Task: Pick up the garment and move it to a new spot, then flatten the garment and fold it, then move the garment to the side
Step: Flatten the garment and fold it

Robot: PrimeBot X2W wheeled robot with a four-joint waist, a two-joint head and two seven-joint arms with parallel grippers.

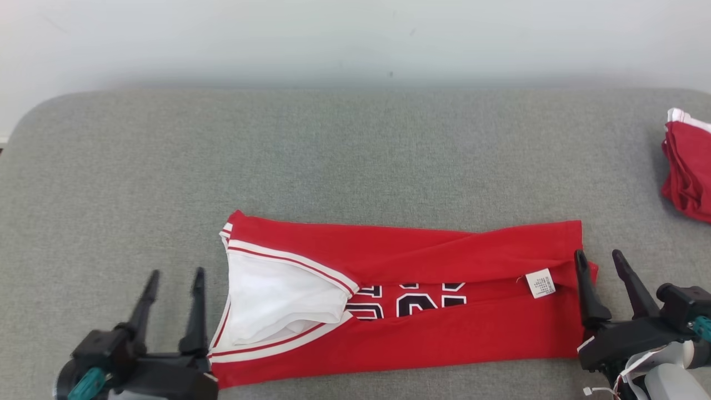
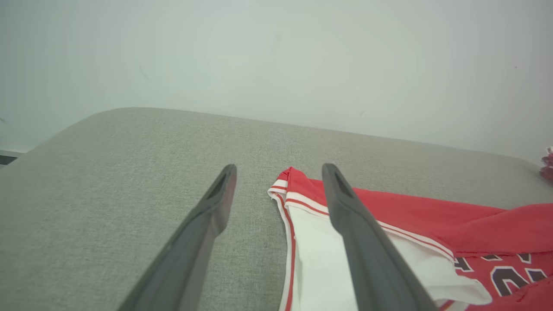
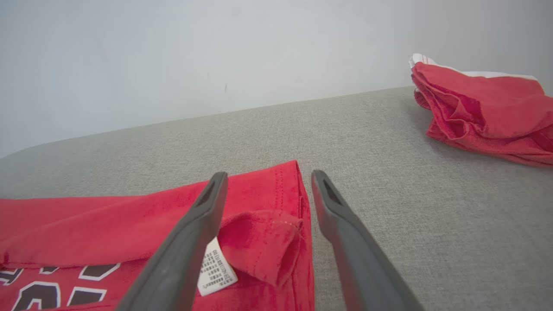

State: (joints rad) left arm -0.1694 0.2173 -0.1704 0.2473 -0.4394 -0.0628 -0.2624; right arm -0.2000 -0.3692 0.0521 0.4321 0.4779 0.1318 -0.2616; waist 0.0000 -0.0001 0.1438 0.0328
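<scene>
Your left end effector [image 1: 176, 272] is spread and empty just beside the white-trimmed end of the red basketball jersey [image 1: 422, 250], which lies mid-worktop [image 1: 355, 155], long sides folded in to a narrow strip. Your right end effector [image 1: 599, 254] is spread and empty too, at the hem end by the care label [image 1: 540, 283]. That likely stages both ends for the crosswise fold; another red garment [image 1: 689, 172] sits well apart, far right.

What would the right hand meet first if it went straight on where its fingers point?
What the right hand would meet first can't be told: the red garment's hem shows between the open fingers, with grey cushion past that, but height is unclear.
</scene>
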